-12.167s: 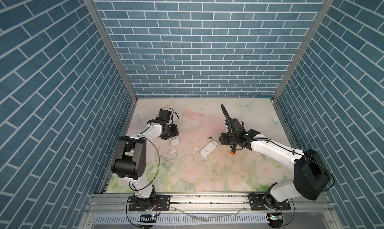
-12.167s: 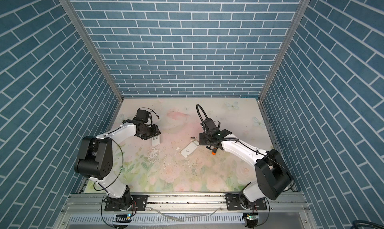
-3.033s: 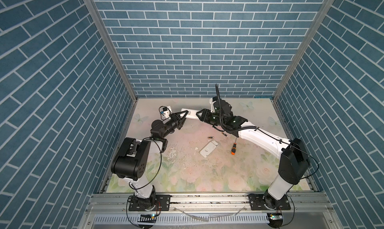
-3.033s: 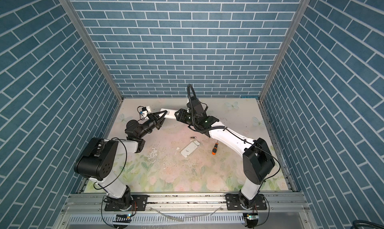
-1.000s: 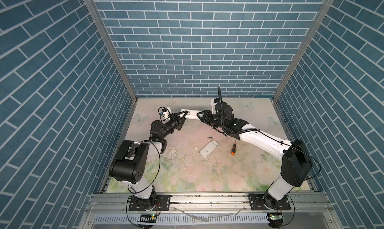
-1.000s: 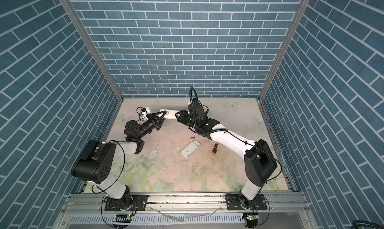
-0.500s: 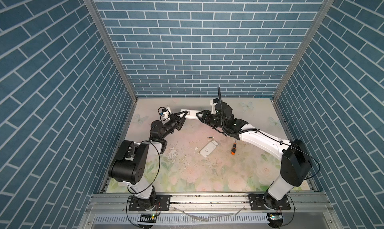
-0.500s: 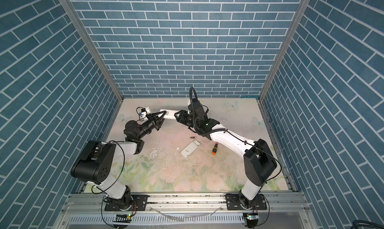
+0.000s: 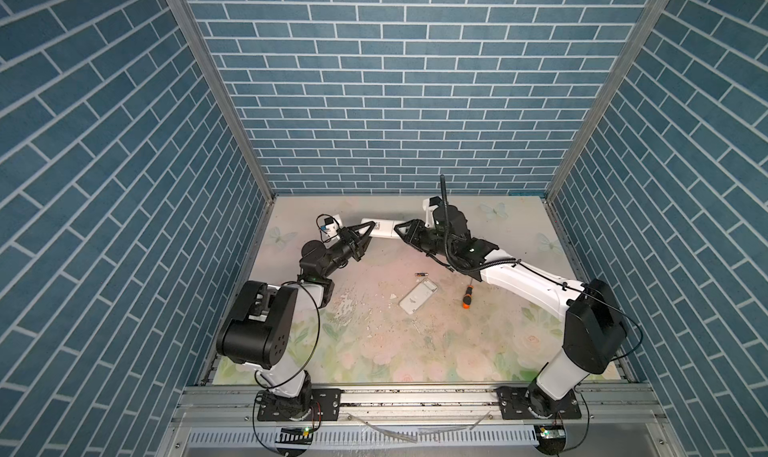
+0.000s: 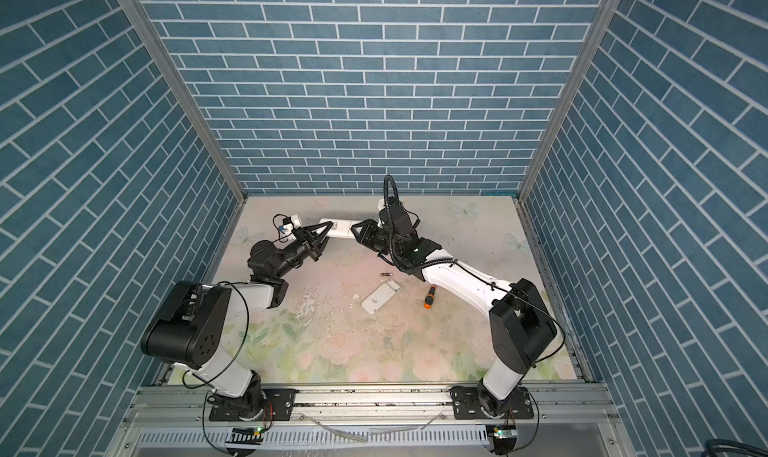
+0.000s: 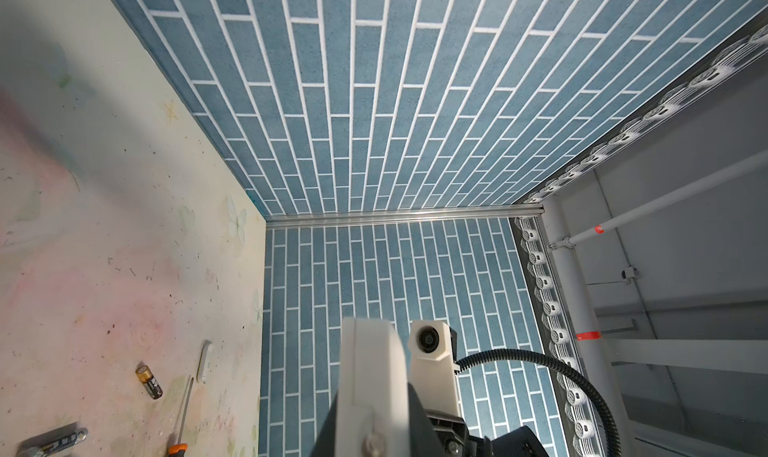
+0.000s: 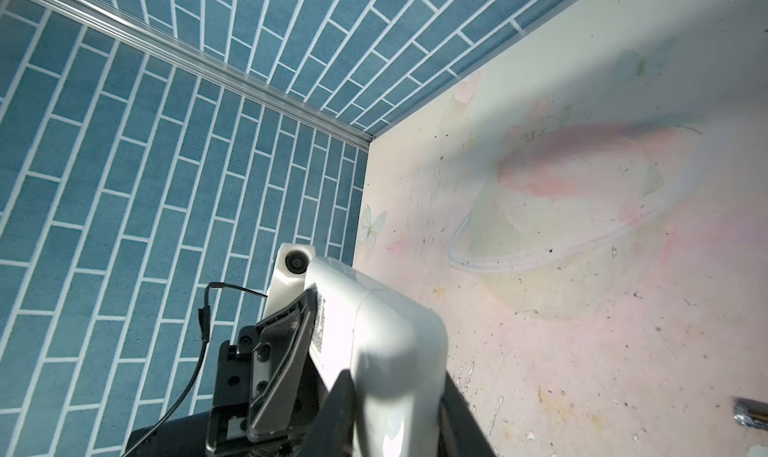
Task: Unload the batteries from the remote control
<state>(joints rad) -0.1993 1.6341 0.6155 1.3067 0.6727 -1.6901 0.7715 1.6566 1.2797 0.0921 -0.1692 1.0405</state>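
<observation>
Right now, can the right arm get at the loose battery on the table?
Probably not yet: the right gripper is clamped on the remote, shared with the left gripper. The battery itself lies uncovered.

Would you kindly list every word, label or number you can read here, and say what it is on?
No text here is legible.
Label on the remote control: print too blurred to read.
Loose battery: wrapper markings too small to read.
White cover: faint marks, unreadable.
</observation>
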